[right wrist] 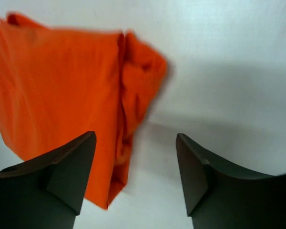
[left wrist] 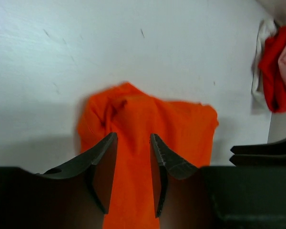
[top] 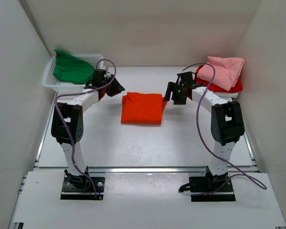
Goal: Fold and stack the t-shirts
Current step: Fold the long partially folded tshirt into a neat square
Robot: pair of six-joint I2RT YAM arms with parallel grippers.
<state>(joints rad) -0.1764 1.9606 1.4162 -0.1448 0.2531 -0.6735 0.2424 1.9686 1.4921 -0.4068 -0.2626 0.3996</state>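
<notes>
The bright orange t-shirt (top: 142, 109) lies folded into a rough square in the middle of the table. My left gripper (top: 118, 87) hovers off its far left corner and my right gripper (top: 169, 93) off its far right corner. In the left wrist view the left gripper (left wrist: 133, 138) is open above the orange cloth (left wrist: 148, 119), gripping nothing. The right gripper (right wrist: 136, 138) is open too, over bare table beside the shirt's bunched edge (right wrist: 133, 81). The green t-shirt (top: 71, 69) lies in the basket. The pale pink t-shirt (top: 224, 70) rests on the red one (top: 231, 88).
A white mesh basket (top: 50, 78) stands at the back left corner against the wall. The pink and red pile sits at the back right corner. White walls close in the table on the left, right and back.
</notes>
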